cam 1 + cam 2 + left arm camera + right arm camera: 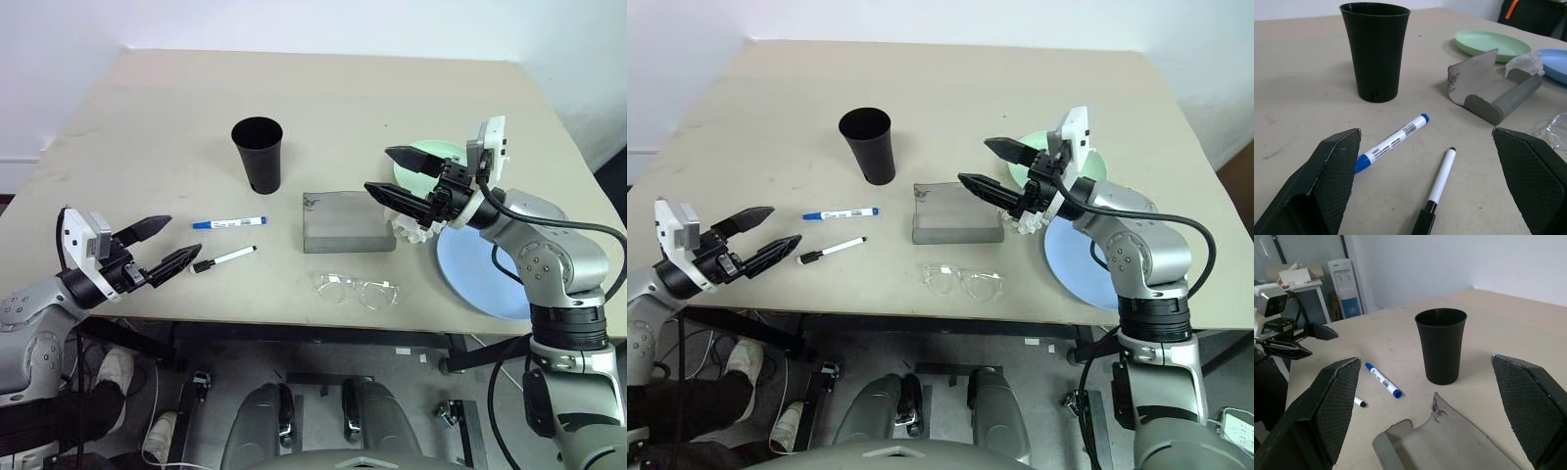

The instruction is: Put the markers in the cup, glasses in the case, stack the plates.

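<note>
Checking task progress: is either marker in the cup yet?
No, both markers lie on the table in front of the cup.

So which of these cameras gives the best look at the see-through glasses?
The left eye view: the glasses lie whole and unobstructed near the table's front edge, in front of the grey case. The right eye view shows them equally whole. The left wrist view catches just a clear sliver at its edge.

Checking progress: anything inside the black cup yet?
Black cup stands upright; its dark interior hides the bottom. Both markers, blue-capped and black-capped, lie on the table.
</note>
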Motion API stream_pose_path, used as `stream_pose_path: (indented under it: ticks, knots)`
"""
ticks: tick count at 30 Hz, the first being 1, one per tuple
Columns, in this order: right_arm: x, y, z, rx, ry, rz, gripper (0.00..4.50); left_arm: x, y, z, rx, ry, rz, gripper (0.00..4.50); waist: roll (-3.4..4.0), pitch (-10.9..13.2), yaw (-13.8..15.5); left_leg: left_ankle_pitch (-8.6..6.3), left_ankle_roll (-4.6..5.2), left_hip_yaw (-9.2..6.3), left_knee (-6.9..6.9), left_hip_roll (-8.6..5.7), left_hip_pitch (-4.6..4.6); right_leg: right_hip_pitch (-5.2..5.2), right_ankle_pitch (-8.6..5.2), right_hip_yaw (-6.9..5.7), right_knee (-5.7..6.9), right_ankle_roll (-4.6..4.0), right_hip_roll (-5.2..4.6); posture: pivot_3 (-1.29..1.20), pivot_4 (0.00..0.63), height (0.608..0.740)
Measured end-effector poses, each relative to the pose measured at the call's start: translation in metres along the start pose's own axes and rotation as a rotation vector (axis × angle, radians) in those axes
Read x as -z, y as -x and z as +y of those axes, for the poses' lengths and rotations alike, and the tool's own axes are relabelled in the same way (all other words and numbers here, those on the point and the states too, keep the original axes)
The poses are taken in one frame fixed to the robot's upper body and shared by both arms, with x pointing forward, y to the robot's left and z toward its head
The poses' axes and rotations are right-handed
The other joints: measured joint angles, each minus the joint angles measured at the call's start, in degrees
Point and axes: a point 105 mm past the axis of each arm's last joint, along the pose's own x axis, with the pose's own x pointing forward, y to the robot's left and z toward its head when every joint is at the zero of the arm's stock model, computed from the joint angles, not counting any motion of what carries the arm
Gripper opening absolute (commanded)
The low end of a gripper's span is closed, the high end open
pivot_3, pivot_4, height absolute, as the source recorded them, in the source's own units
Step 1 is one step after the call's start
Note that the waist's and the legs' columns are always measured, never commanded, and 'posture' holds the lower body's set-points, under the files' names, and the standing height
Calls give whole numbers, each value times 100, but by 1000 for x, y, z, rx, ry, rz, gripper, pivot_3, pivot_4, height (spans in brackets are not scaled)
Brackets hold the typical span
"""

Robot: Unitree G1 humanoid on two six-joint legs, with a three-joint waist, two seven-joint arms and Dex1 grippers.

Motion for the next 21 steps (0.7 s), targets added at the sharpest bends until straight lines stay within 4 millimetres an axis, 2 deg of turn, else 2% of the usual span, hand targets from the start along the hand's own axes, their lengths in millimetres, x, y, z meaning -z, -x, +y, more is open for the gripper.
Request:
stream_pose_path:
  ticks: [10, 17, 21]
  knots:
    - [5, 11, -8, 60, -1, 26, 4494, -2, -27, -10, 68, 24, -46, 4500, 0, 0, 19, 3, -1, 0, 1, -1, 0, 2, 1, -1, 2, 0, 2, 0, 150, 710]
    - [11, 35, -28, 193, 18, 132, 4494, 4, -48, -22, 153, 53, -50, 4500, -1, -1, 23, 6, 5, 3, 3, -1, 0, 4, 2, -2, 2, 1, 5, 0, 150, 710]
    - [15, 40, -34, 254, -3, 164, 4494, 5, -58, -28, 195, 61, -55, 4500, -2, -1, 15, 11, 11, 3, 8, 0, 0, 6, 4, -2, 7, 5, 7, 0, 150, 710]
